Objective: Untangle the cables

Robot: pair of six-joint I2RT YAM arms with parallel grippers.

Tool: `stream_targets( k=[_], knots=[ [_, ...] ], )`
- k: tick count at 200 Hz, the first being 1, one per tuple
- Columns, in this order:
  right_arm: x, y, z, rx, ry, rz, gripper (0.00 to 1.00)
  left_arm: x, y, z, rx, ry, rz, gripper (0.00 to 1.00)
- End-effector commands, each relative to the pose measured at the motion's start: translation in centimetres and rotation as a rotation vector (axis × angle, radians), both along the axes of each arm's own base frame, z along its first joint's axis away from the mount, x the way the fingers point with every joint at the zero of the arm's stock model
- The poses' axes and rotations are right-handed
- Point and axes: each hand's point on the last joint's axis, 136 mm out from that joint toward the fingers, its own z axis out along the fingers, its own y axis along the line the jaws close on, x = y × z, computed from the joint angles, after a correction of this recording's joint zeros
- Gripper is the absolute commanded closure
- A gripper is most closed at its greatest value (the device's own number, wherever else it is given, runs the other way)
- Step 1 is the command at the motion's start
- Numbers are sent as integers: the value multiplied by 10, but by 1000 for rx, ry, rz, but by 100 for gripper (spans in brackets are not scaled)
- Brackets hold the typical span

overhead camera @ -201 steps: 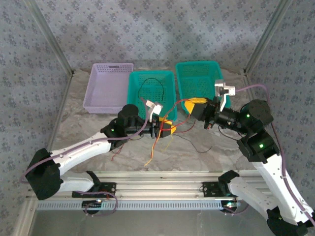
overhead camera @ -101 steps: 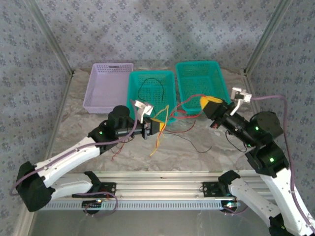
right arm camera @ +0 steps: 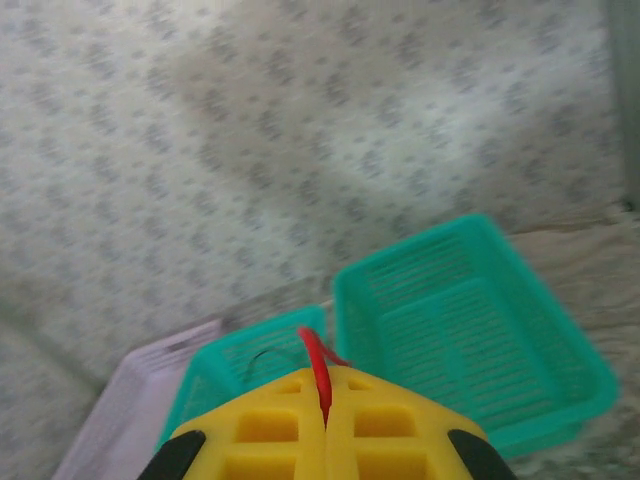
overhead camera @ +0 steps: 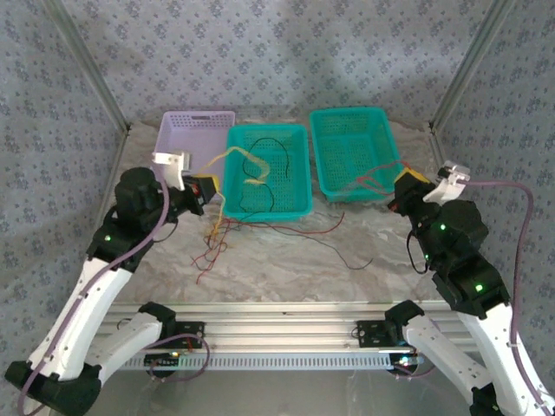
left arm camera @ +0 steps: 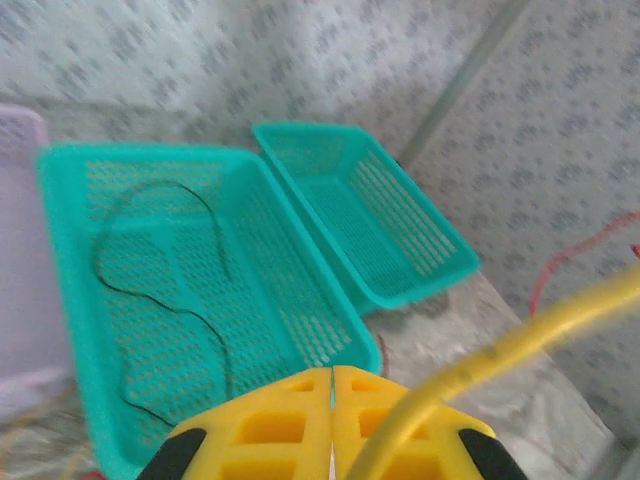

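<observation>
Left gripper [overhead camera: 205,188], at 9 o'clock beside the lilac basket [overhead camera: 186,143], is clamped on the yellow wire [left arm camera: 520,340], right gripper [overhead camera: 402,179], at 3 o'clock, pinches the red wire [right arm camera: 318,365], and slack cables [overhead camera: 214,236] sprawl across open table [overhead camera: 286,277] before the teal baskets [overhead camera: 303,169].

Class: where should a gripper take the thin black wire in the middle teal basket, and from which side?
Probably on the open arc of the thin black wire, mid-floor, from straight above: it lies flat, and the walls of the middle teal plastic basket block any sideways approach.
</observation>
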Motion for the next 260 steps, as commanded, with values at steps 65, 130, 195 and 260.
stream_targets(
  k=[65,130,195,260],
  knots=[
    [34,-30,-1,-91,39,-199,100,16,42,26,94,-75,210,100],
    [116,-30,-21,-196,174,-264,100,64,77,28,129,-140,468,100],
    [210,-28,-101,-304,411,-288,100,110,105,-4,123,-71,615,100],
    [275,-25,-186,-393,626,-253,100,156,138,-64,73,48,746,100]
  ],
)
